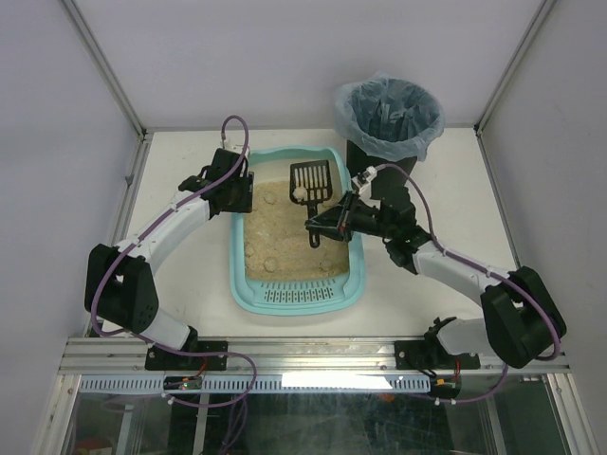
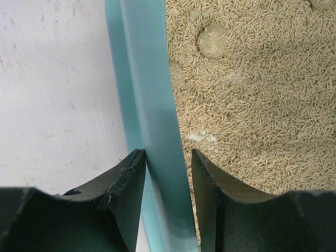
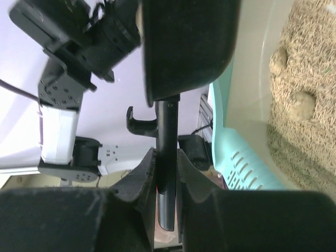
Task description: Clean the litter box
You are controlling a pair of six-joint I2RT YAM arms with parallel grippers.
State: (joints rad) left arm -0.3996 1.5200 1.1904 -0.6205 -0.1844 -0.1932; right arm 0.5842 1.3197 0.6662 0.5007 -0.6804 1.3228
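Where the left gripper (image 2: 167, 176) meets the litter box (image 2: 149, 105), its jaws stand narrow and straddle the tray's left rim: the outer finger (image 2: 126, 181) lies against the teal edge on the table (image 2: 58, 105) side, and the inner finger (image 2: 212, 189) sits over the litter (image 2: 252, 115), with a clump (image 2: 212, 39) ahead of it. Whether the inner finger presses the wall cannot be told. The right gripper (image 3: 167, 163) has its jaws closed tight on the handle of the black scoop (image 3: 189, 47), which runs straight out between them; the litter box (image 3: 239, 157) lies beyond and to the right of these jaws.

Only the top external view shows the whole layout: litter box (image 1: 237, 280) between the arms, left gripper (image 1: 239, 192) at its far left rim, right gripper (image 1: 327, 223) over its right half, scoop (image 1: 311, 177) above the far end carrying a pale lump (image 1: 300, 193), and a lined bin (image 1: 389, 118) behind the right gripper.
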